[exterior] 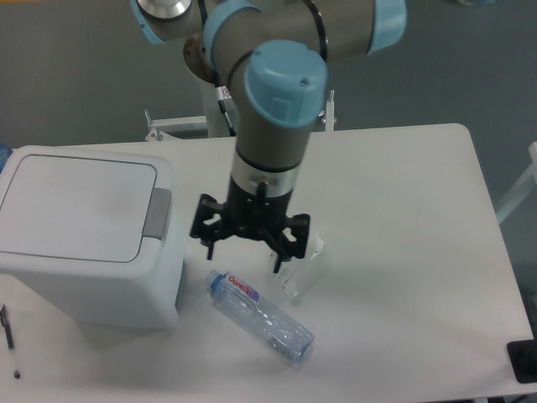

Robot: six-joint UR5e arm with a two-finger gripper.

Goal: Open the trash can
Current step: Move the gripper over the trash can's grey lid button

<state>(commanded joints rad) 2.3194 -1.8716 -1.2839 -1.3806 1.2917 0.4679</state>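
Bin: the trash can point(84, 235) sat at the left end of the table point(403, 252), its flat lid point(75, 206) down and flush, so the opening was not yet begun.
Tab: the grey push tab point(157, 213) ran along the lid's right edge, facing the arm.
Claw: the gripper point(249, 245) hung above the table just right of the bin, its fingers spread wide and holding nothing.
Gap: claw and tab were near each other but apart; nothing touched the bin.
Clutter: a water bottle point(260, 316) lay on its side just below the claw, and a clear plastic packet point(295, 273) lay partly under the right finger.
Step in hand: judged as the approach to the tab.
Doing it well: the claw probably needed to travel left at a height above the lid, then come down squarely on the tab's middle with one fingertip or with the fingers brought together.
Risk: a low sweep could nudge the bottle or packet; an off-centre press might slide onto the lid and push the light bin instead of releasing it.
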